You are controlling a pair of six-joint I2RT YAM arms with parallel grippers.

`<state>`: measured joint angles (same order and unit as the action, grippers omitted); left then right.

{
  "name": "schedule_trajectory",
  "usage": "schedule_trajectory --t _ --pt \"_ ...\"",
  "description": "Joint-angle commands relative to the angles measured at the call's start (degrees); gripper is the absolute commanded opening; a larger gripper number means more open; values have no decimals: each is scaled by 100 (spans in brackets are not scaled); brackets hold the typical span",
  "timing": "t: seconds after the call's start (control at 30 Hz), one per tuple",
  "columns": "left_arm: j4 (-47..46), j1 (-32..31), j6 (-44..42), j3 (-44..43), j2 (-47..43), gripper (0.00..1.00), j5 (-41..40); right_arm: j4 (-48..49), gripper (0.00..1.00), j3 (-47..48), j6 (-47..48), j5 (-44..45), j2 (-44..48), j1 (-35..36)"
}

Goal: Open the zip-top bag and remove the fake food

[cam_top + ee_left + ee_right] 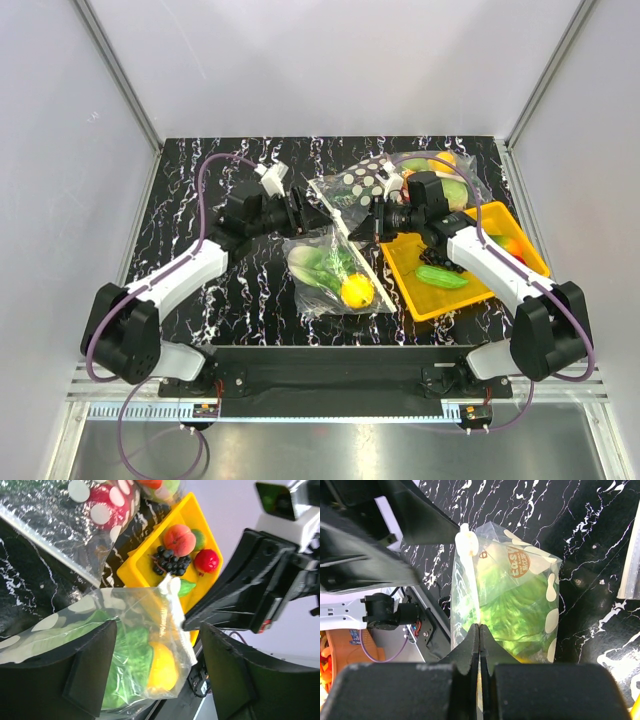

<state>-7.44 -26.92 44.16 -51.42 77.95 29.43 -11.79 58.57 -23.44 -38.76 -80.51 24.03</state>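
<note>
The zip-top bag [325, 255] is clear with white dots and sits at the table's middle. Through the plastic I see a green lettuce [318, 265] and a yellow lemon [357, 291]; no fish shows. My right gripper [480, 627] is shut on the bag's [520, 595] right-hand zip edge, with the lettuce [515, 610] just beyond its tips. My left gripper [157, 670] is open, its jaws standing either side of the bag [135, 625] and the lemon [162, 667]. In the top view the left gripper [305, 212] and right gripper [372, 226] face each other above the bag.
A yellow tray [430, 300] at the right holds a cucumber [441, 277], a peach [180, 539] and black grapes [170, 560]. A dark polka-dot bag [358, 182] with round fruit in it lies behind. White walls enclose the black marbled table [200, 190].
</note>
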Motion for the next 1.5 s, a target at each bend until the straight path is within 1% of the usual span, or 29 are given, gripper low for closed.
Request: schedule_trajectory --t 0.0,0.17,0.27,0.3,0.33,0.43,0.47,0.5,0.53,0.63,0.7,0.73,0.8,0.83,0.97,1.07,1.33,1.47 --pt "-267 -33 -224 -237 158 69 177 291 0 111 -134 -211 185 58" --pt "50 -191 -373 -369 474 63 37 318 0 182 -143 -246 106 58" --pt "-169 -244 -198 -387 598 58 89 300 0 164 -134 -281 71 66" --pt "-318 -279 -154 -378 616 54 115 309 0 164 -126 -281 53 58" --pt "-371 -288 -93 -386 633 41 133 309 0 164 -134 -272 62 66" --pt "-425 -323 -40 -430 748 23 247 274 0 208 -91 -246 44 58" --pt "-433 -340 -22 -422 774 9 265 248 0 225 -90 -237 18 66" --pt "-434 -349 -13 -422 783 3 291 204 0 269 -64 -228 9 58" --pt "-451 -341 5 -378 774 0 300 186 0 287 -55 -228 0 58" --pt "-477 -349 -48 -316 695 0 370 116 2 383 -20 -141 18 58" --pt "-486 -341 -74 -229 616 0 414 46 6 506 41 -35 9 58" --pt "-504 -349 -92 -193 590 0 432 2 12 559 68 0 0 58" --pt "-565 -349 -101 -132 546 0 528 -86 18 735 138 71 -26 49" --pt "-591 -341 -92 -97 528 0 555 -95 26 787 155 71 -44 49" --pt "-697 -349 -92 0 432 0 660 -174 38 1042 243 71 -210 58" --pt "-741 -349 -83 53 361 0 652 -271 41 1148 384 79 -359 58" --pt "-855 -349 -22 114 326 0 739 -429 43 1262 692 36 -597 58" --pt "-864 -349 5 220 308 0 739 -386 44 1271 692 -8 -624 67"
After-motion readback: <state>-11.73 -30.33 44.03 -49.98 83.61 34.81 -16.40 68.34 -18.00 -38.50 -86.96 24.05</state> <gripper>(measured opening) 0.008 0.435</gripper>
